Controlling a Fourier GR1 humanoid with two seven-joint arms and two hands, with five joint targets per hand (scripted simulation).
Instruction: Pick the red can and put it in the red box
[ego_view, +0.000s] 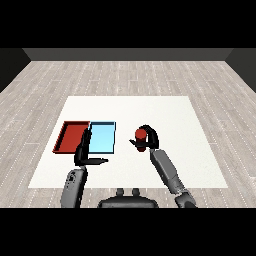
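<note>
Looking down across the white tabletop, you see your right hand curled round the red can, fingers arching over its top on the far side and the thumb reaching across its near side from the right, so the can sits upright inside the grasp. Whether the can's base touches the tabletop or hangs just above it, you cannot tell from this view. Off to the left of that hand, with a strip of bare tabletop between, lies the light blue tray, and touching its far left edge lies the red tray, the two side by side. The can is therefore well clear of the red tray, with the blue one in between. Your left hand stands upright at the near edge of the trays, about where they meet, its fingers straight and pointing away from you over the seam, the thumb stuck out flat to the right below the blue tray's near rim; it holds nothing. Both grey forearms come up from the lower corners, the right one slanting inward toward the can.
</note>
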